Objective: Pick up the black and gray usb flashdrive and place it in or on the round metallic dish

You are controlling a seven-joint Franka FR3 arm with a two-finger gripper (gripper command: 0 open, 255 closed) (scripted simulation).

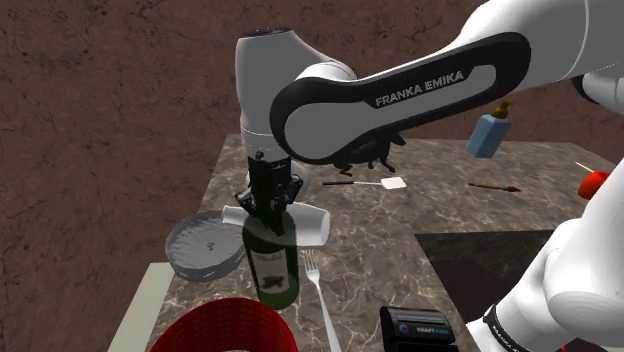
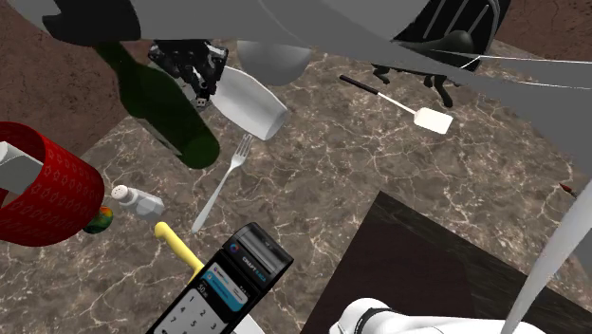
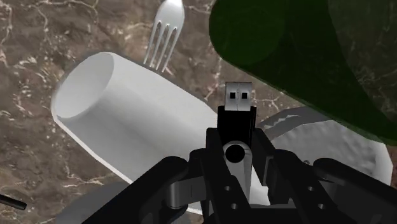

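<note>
Nearest the wrist camera, the all-black end effector [image 3: 236, 145] is clamped narrowly on the black and grey USB flash drive [image 3: 237, 121], its metal plug pointed outward. Beneath, a white cup lying on its side [image 3: 127, 121] and a silver fork [image 3: 167, 28] are seen on the brown marbled desk [image 1: 400, 240]. In the shoulder view the round grey metallic dish [image 1: 190, 262] lies just beside the end effector, on that view's left, with a dark green glass bottle [image 1: 272, 262] close by. The carry is judged to be in hand: a short shift over the dish, clear of the bottle, then lowering and release are called for
</note>
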